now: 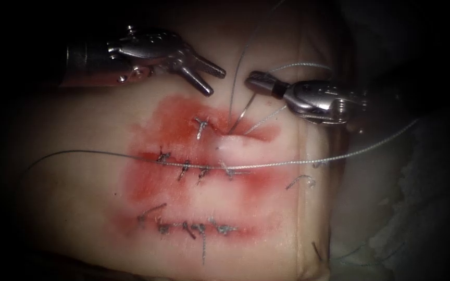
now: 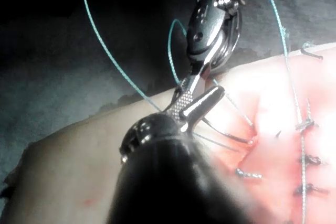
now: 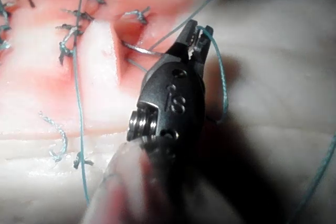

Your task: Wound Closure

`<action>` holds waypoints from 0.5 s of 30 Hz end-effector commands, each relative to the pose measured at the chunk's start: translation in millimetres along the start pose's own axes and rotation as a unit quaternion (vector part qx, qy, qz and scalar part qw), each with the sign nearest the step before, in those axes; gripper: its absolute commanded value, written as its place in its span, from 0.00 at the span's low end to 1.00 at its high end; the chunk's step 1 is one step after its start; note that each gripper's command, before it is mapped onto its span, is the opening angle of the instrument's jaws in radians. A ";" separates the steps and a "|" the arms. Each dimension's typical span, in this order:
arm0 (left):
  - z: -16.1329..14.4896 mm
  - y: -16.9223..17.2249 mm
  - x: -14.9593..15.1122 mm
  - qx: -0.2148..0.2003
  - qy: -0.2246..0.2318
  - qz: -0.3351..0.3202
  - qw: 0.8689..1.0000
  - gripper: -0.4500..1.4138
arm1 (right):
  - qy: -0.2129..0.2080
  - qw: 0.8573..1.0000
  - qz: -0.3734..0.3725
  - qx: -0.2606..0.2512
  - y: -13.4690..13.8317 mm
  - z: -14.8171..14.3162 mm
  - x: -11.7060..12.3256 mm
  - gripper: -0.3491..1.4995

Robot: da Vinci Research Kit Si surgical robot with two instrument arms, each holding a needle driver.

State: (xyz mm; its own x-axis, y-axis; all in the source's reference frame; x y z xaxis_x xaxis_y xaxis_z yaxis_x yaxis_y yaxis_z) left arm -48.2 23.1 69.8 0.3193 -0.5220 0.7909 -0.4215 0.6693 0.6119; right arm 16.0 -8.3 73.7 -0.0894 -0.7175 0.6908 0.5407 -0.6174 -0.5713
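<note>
The tissue (image 1: 105, 203) carries an upper cut (image 1: 246, 136) with one stitch (image 1: 201, 125) at its left part. My right tool (image 1: 253, 80) is shut on the curved needle (image 1: 246, 109) near its thread end. The needle arcs down from there, and its tip sits in the tissue at the cut, right of that stitch. In the right wrist view the right tool (image 3: 194, 38) grips the needle (image 3: 142, 51) beside the thread (image 3: 223, 82). My left tool (image 1: 207, 78) hovers open above the stitch, up and left of the needle, holding nothing. The left tool (image 2: 197, 100) stands just short of the needle (image 2: 223, 134).
Two more stitched rows lie lower on the tissue, a middle row (image 1: 194, 169) and a lower row (image 1: 188, 228). One long strand of thread (image 1: 298, 162) crosses the middle row from left to right. Another strand (image 1: 241, 57) rises from the cut. Red fluid (image 1: 147, 187) stains around the rows.
</note>
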 end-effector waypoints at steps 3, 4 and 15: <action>0.4 -2.6 1.1 -0.003 0.007 0.022 1.000 0.54 | 0.001 0.999 0.037 -0.015 1.0 1.0 0.6 0.00; 0.6 -4.0 1.9 -0.002 0.016 0.042 0.999 0.54 | 0.002 0.999 0.051 -0.017 1.0 1.1 0.7 0.00; 3.0 -9.0 6.8 -0.019 0.078 0.151 0.985 0.51 | 0.010 0.981 0.191 -0.037 1.8 1.5 0.8 0.00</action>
State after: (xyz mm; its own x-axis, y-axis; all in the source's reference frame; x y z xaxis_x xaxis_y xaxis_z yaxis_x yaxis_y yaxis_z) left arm -44.4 11.5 69.6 0.3081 -0.1991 0.9303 -0.4883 0.8061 0.3342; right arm 17.3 -9.4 73.8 0.0919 -0.9099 0.4046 0.4783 -0.3161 -0.8194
